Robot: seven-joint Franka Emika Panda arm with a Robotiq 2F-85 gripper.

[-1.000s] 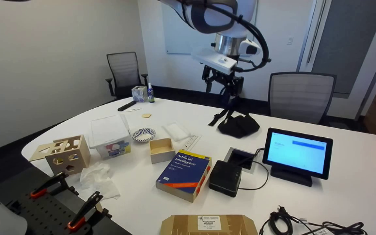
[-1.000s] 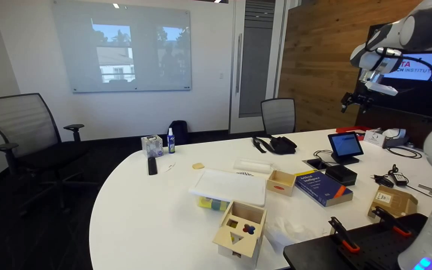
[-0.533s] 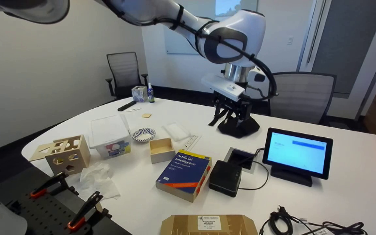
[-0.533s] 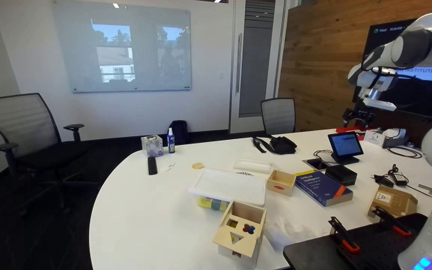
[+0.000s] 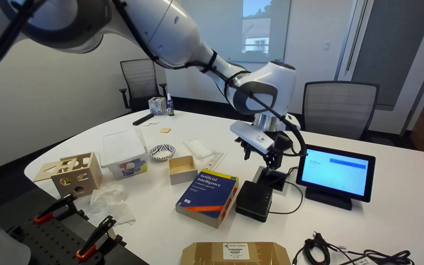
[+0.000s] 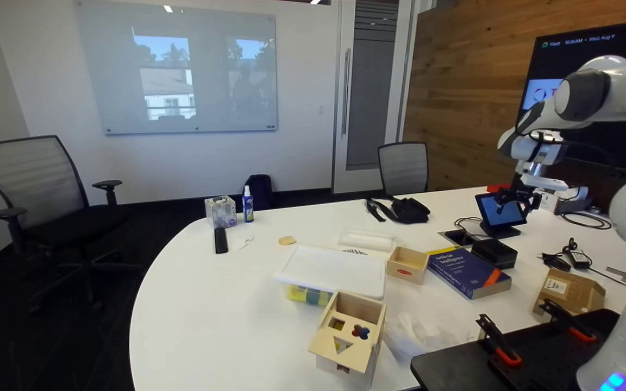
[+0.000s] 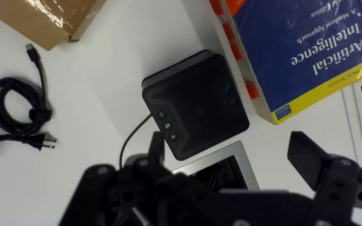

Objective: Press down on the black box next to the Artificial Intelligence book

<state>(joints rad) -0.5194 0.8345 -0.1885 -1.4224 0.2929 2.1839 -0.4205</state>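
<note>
In an exterior view, a board (image 6: 210, 65) on the far wall (image 6: 305, 81) mirrors daylight, with a door (image 6: 370, 98) and wood panelling (image 6: 459, 98) to its right. Left of the white table (image 6: 210, 315), a mesh chair (image 6: 30, 184) stands on dark floor (image 6: 90, 347), another chair (image 6: 403, 168) beyond the far edge.

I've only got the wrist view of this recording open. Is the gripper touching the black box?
Observer: No. Both exterior views show a gap between the gripper and the black box.
Operator: Does any screen stand nearby, outside my picture?
Observer: Yes: a tablet with a lit screen, near the box in both exterior views.
Operator: My picture cuts off the Artificial Intelligence book. What's on the missing part of its cover?
Observer: A small pale mark near the orange-red band, in an exterior view.
</note>
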